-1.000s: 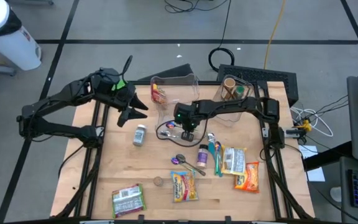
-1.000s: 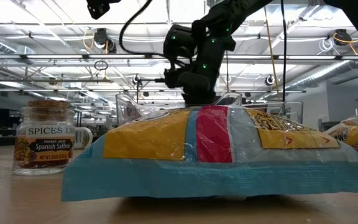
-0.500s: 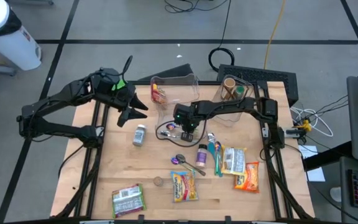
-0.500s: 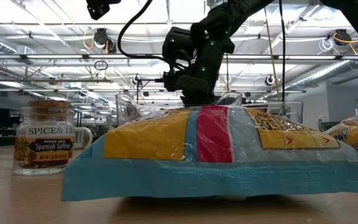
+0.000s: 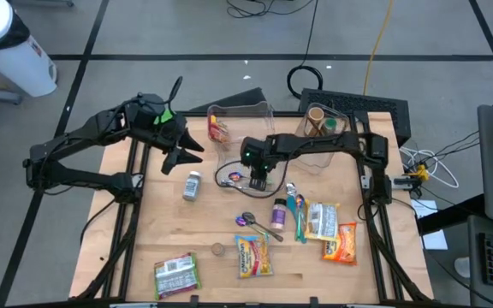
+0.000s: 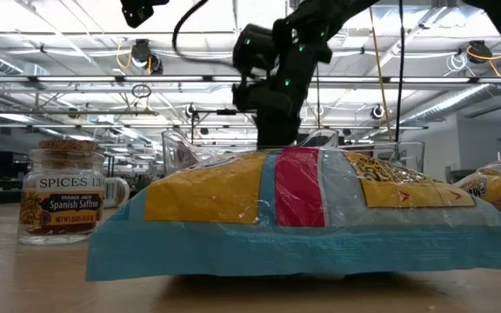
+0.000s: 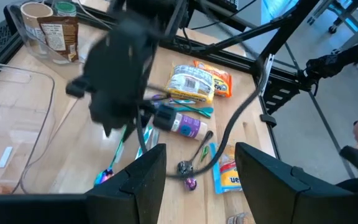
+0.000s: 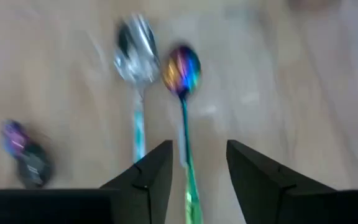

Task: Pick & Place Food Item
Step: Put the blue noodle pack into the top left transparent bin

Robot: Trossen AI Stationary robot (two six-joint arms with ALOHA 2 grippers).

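The right gripper hangs over the middle of the wooden table, a little toward the far side, and its two fingers stand apart with nothing between them. Directly under it, in the right wrist view, lie an iridescent spoon and a silver spoon side by side on the wood, close together but whether they touch I cannot tell; the rainbow spoon's thin handle runs toward the gap of the fingers, yet the fingers do not touch it. Just beyond the gripper, at the far edge of the table, stands a clear plastic container with a red food packet inside it. To the near right of the gripper lie a small bottle with a purple label, two spoons with teal handles, a pale snack bag and an orange snack bag. Nearer to the front edge lies a yellow noodle packet, which fills most of the low view, and a green packet lies at the front left. A spice jar stands left of the centre. The left gripper waits above the far left part of the table, its fingers parted and empty.
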